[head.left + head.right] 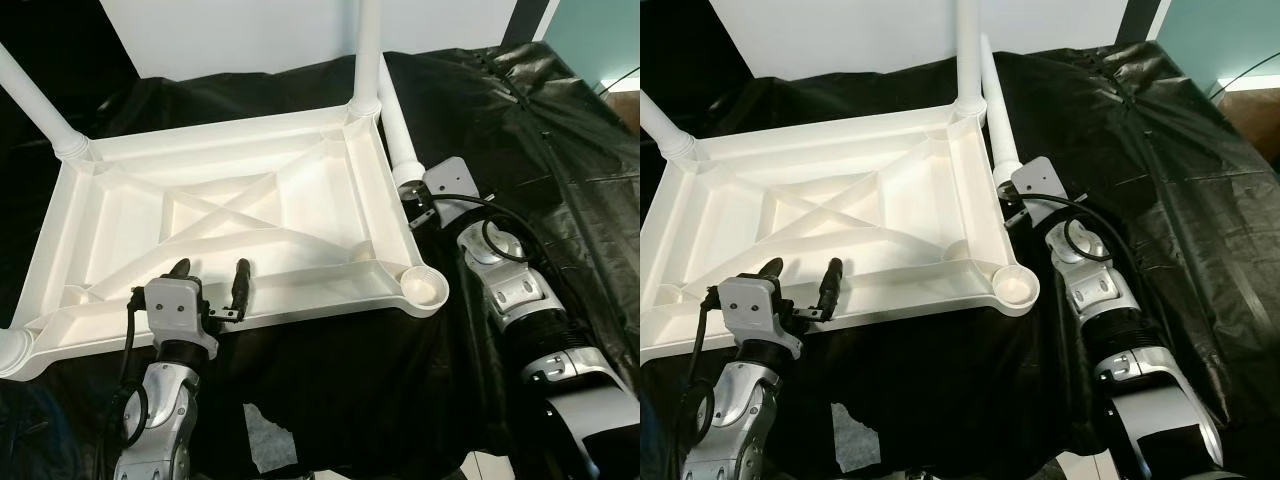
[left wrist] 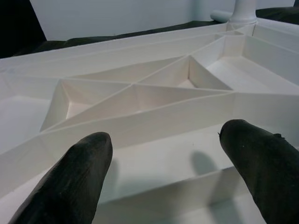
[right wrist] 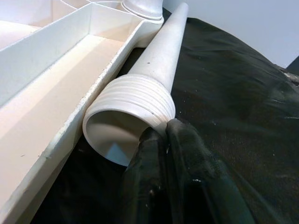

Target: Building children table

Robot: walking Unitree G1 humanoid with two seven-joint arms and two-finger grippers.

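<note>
— Now looking at the white tabletop, lying upside down on the black sheet, ribbed underside facing up?

— Yes, and carrying upright legs in three corner sockets: far left leg, far right leg, near left leg. Leaving the near right socket open.

— And lying just beside the right edge?

— Resting there on the sheet: a loose leg, threaded end pointing toward the right arm.

— Gripping it?

— Right gripper pinching the rim of the threaded end, fingers nearly together around the wall.

— And hovering at the near edge?

— Left gripper reaching over the tabletop's near rim, fingers spread wide, holding nothing.
</note>
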